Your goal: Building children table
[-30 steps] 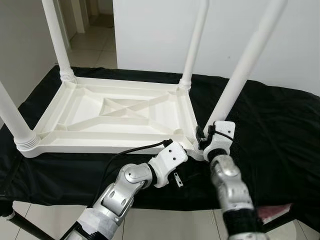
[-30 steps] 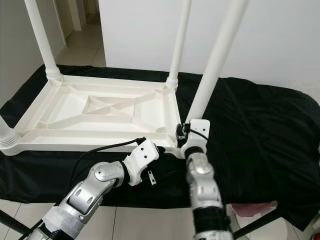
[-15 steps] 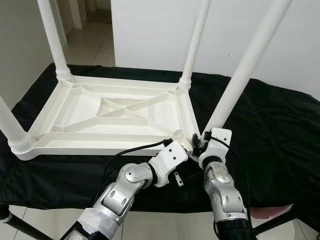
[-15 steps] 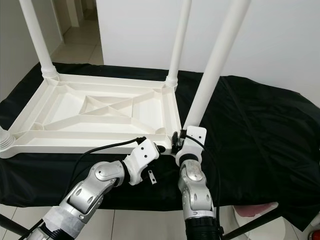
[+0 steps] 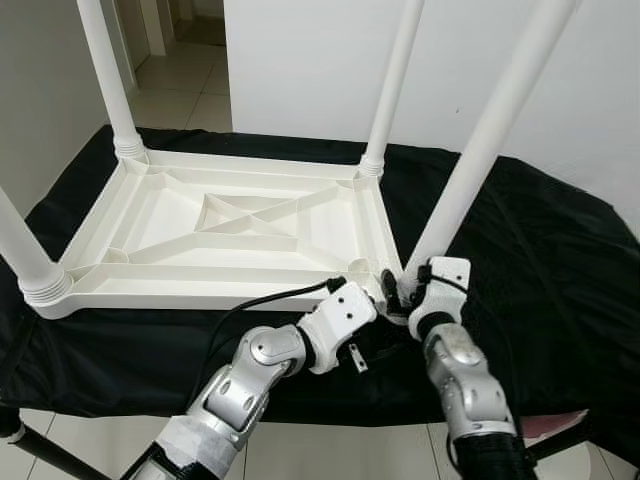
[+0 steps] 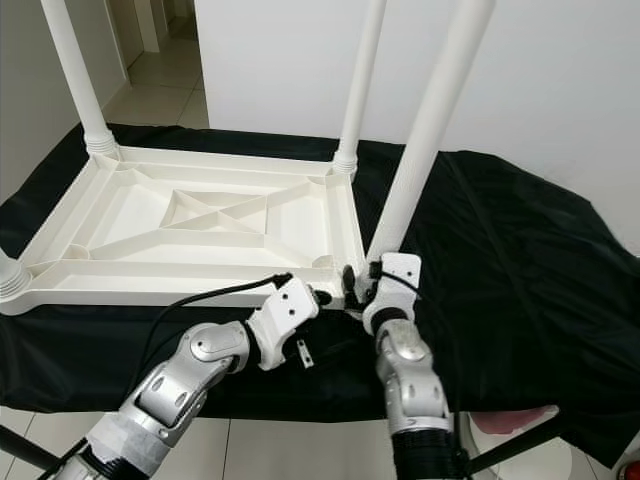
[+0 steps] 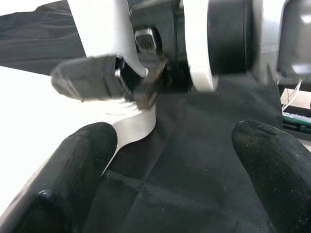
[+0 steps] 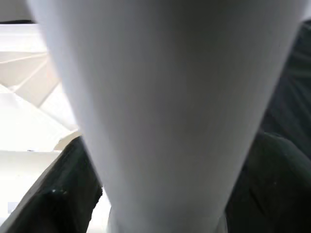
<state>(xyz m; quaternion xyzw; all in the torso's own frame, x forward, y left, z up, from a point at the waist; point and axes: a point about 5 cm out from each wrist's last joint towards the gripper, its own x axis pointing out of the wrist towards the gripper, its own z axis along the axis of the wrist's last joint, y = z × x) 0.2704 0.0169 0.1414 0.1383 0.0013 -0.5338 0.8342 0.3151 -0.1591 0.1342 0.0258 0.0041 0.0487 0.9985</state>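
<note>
A white plastic children's table point(image 5: 200, 295) lies upside down on a black cloth, its legs pointing up. My right gripper point(image 5: 405, 290) sits at the base of the near right leg point(image 5: 480, 150), by the table's near right corner. In the right wrist view that leg point(image 8: 160, 97) stands between the black fingers point(image 8: 63, 194), which press on both sides. My left gripper point(image 7: 175, 165) hovers low over the cloth just beside the same corner. Its fingertips point(image 7: 82, 160) are wide apart with nothing between them.
Three more legs stand at the far left point(image 5: 110, 70), far right point(image 5: 395, 80) and near left point(image 5: 25, 250). The black cloth point(image 5: 560, 260) spreads to the right. A white wall rises behind, and a tiled doorway opens at the back left. A black stand leg point(image 5: 40, 450) is below.
My right forearm has swung slightly left and back at the leg's base, still holding the leg. The left arm has kept its place. The camera has shifted a little.
</note>
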